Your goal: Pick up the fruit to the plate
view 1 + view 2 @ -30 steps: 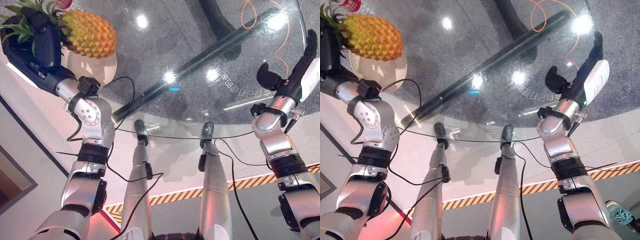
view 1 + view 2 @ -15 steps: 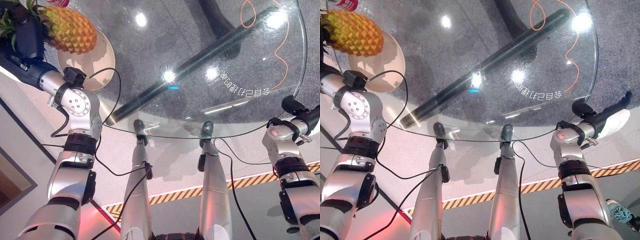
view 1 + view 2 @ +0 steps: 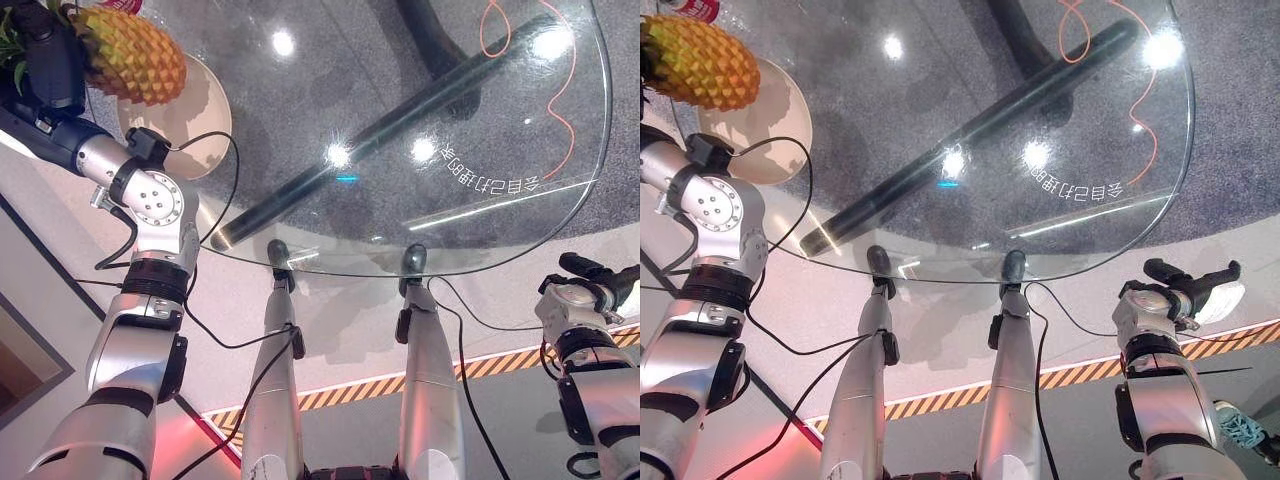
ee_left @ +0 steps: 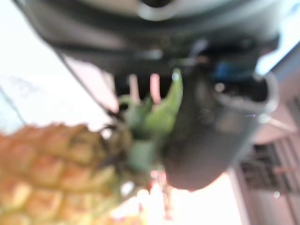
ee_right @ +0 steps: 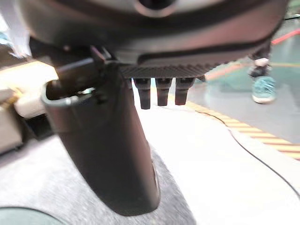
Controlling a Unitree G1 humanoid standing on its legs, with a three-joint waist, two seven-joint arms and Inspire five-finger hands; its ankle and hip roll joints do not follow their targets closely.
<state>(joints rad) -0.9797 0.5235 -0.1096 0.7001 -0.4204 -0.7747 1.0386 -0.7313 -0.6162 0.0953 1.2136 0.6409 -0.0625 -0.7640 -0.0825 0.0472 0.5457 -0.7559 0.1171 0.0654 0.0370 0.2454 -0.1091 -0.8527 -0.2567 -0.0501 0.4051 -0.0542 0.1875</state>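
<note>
Plate: a round beige plate [image 3: 200,120] is seen lying on the glass desk [image 3: 420,110] at its far left; no fruit is seen resting on it, and part of it is covered from view by the pineapple held above.
Pineapple: the pineapple [image 3: 130,55] is held on its side at the far left, its orange body pointed right and overlapping the plate's far-left rim, its green leaves [image 4: 154,117] turned towards the hand.
Left hand: the left hand [image 3: 50,65] is wrapped round the pineapple's leafy crown end, with the dark thumb [image 4: 206,136] pressed against the leaves in the left wrist view.
Right hand: the right hand [image 3: 1200,285] is shown at the near right, off the desk and just beyond its near rim; its fingers [image 5: 161,91] are seen straight in a row beside the thumb [image 5: 112,145], and nothing is held.
Desk edge: the curved glass rim runs across the near side and up the right side.
Open room: the middle and right of the desk top are seen bare of objects, well apart from the plate.
Under the glass: a dark bar [image 3: 400,120] and an orange cord [image 3: 560,80] are visible through the desk.
Floor: a striped yellow-black line [image 3: 400,385] is seen near the robot, and a person's teal shoe [image 5: 265,89] is shown in the right wrist view.
</note>
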